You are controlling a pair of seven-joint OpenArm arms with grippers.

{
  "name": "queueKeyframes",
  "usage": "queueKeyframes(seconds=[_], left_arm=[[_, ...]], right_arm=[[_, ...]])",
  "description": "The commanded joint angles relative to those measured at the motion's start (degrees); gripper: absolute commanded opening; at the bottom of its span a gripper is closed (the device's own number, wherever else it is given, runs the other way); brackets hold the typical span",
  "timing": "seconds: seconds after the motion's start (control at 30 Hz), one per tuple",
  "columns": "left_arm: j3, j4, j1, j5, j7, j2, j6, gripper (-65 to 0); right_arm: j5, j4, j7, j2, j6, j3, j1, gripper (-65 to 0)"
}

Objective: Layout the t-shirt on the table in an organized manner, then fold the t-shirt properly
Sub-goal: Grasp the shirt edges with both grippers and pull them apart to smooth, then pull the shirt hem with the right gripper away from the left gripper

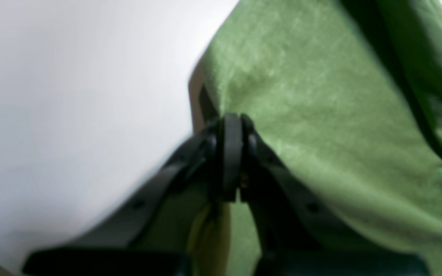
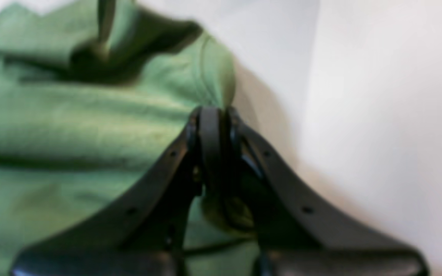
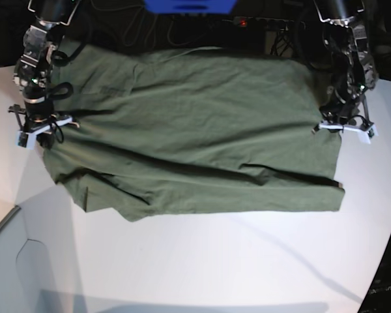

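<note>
The olive-green t-shirt (image 3: 195, 130) lies spread wide across the white table (image 3: 215, 261), with a fold ridge along its near part. My left gripper (image 3: 341, 134) is at the shirt's right edge. In the left wrist view its jaws (image 1: 231, 119) are closed on the fabric edge (image 1: 320, 96). My right gripper (image 3: 42, 130) is at the shirt's left edge. In the right wrist view it (image 2: 213, 114) is closed on a fold of shirt fabric (image 2: 71, 122), with white table (image 2: 378, 96) beside it.
A blue object (image 3: 189, 5), cables and a power strip with a red light (image 3: 242, 23) sit behind the shirt. The table's edge runs at the lower left (image 3: 6, 222) and curves down the right side (image 3: 386, 261).
</note>
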Motion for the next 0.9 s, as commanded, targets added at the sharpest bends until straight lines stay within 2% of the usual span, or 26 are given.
queueKeyframes(seconds=[0.0, 0.17, 0.27, 0.43, 0.53, 0.57, 0.7, 0.77, 0.87], left_arm=[[-0.2, 0.9, -0.7, -0.2, -1.1, -0.7, -0.3, -65.0], [-0.2, 1.0, -1.9, -0.2, -0.5, -0.7, -0.3, -64.9], [-0.2, 1.0, -2.5, -0.2, -0.5, -0.7, -0.1, -63.8], [-0.2, 1.0, -2.7, -0.2, -0.5, -0.7, 0.0, -51.7], [-0.2, 1.0, -2.7, -0.2, -0.5, -0.7, -0.1, -48.5], [-0.1, 1.0, -2.7, -0.2, -0.5, -0.7, -0.3, -48.4], [-0.1, 1.0, -2.7, -0.2, -0.5, -0.7, -0.3, -48.5], [-0.1, 1.0, -2.7, -0.2, -0.5, -0.7, -0.3, -48.5], [-0.1, 1.0, -2.7, -0.2, -0.5, -0.7, -0.3, -48.5]], right_arm=[[-0.2, 1.0, 1.2, 0.5, -0.2, -0.1, 0.9, -65.0], [-7.2, 1.1, 1.2, 0.5, -0.2, -1.8, 1.2, -63.7], [-8.6, 2.9, 1.2, 0.6, -0.2, -1.5, 1.3, -52.7], [-8.6, 8.2, 1.2, 0.8, 0.1, -1.5, 1.4, -31.8], [-8.6, 9.3, 1.2, 0.8, 0.4, -2.0, 3.5, -24.4], [-8.6, 8.7, 1.2, 0.8, 2.0, -2.1, 4.8, -23.3], [-8.9, 5.0, 0.5, 0.6, 12.7, -4.1, 10.2, -23.2], [-8.9, 2.9, -3.0, 0.8, 14.7, -6.1, 12.8, -23.2], [-9.0, -0.5, -8.9, 1.9, 15.1, -9.6, 16.4, -23.2]])
